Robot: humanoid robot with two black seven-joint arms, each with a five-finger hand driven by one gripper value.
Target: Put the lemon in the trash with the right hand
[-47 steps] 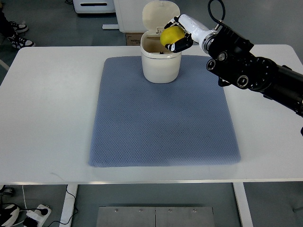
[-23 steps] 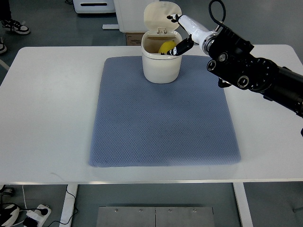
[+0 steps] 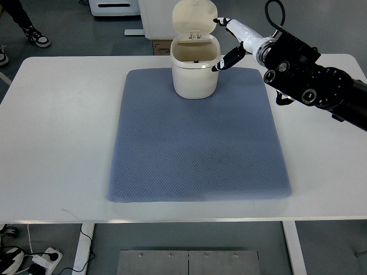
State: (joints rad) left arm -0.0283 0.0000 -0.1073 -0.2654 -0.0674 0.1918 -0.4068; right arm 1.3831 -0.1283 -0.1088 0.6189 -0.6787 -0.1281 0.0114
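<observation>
Release step looks done: right hand wide, empty beside bin; lemon unseen. Next: withdraw clear of lid.

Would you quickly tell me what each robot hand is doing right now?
Left robot hand: not in view.
Right robot hand: open, holding nothing, beside the trash bin.

A cream bin with a darker tan inside is being shown on a blue-grey mat with a fine dotted weave. The table is being seen as plain white. The robot hand is being shown in white with black fingers, the arm in black.
</observation>
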